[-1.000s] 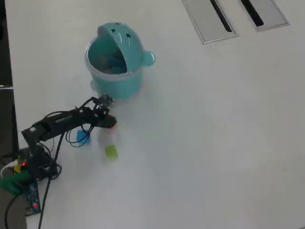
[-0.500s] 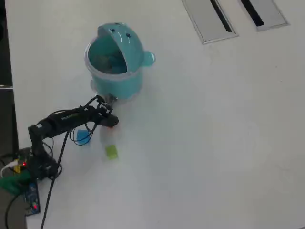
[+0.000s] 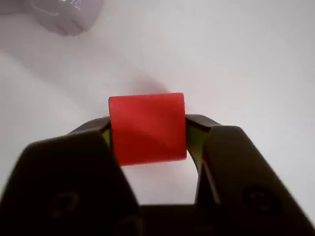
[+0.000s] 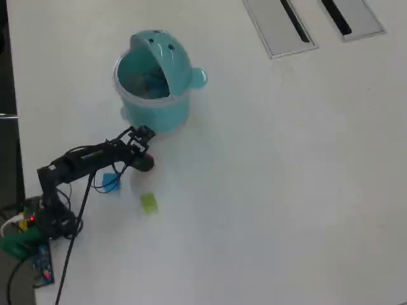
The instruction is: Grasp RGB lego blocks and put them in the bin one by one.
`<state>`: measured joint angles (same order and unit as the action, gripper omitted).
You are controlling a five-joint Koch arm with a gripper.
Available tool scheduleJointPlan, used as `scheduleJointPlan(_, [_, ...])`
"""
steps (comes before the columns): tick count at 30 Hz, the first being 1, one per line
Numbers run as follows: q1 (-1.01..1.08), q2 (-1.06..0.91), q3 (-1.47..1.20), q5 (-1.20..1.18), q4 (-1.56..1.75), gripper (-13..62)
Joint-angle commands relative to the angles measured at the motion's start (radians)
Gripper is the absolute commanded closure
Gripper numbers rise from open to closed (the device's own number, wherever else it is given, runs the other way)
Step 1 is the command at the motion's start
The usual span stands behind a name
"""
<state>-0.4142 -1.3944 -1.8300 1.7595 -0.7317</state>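
Note:
In the wrist view a red block (image 3: 146,118) sits squarely between my two black jaws, and my gripper (image 3: 147,130) is shut on it above the white table. In the overhead view my gripper (image 4: 145,160) hangs just below the teal bin (image 4: 156,114), whose domed lid is tipped back so the mouth is open. The red block is hard to make out from above. A blue block (image 4: 110,182) lies on the table beside the arm's cables. A yellow-green block (image 4: 149,203) lies a little lower, clear of the arm.
Two grey slotted panels (image 4: 280,25) (image 4: 353,16) lie flat at the top right. The arm's base, cables and a circuit board (image 4: 39,257) fill the bottom left corner. A pale rounded shape (image 3: 64,14) shows at the wrist view's top left.
The gripper has sunk slightly, with the red block now held. Less red shows under the gripper from above. The blue and yellow-green blocks have not moved.

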Motion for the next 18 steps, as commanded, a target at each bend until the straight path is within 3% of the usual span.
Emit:
scheduleJointPlan(1, [0.002,-0.061,0.092,0.002,0.018,36.8])
scheduleJointPlan(18, [-0.094,-0.291,-0.084,-0.107,0.267,38.6])
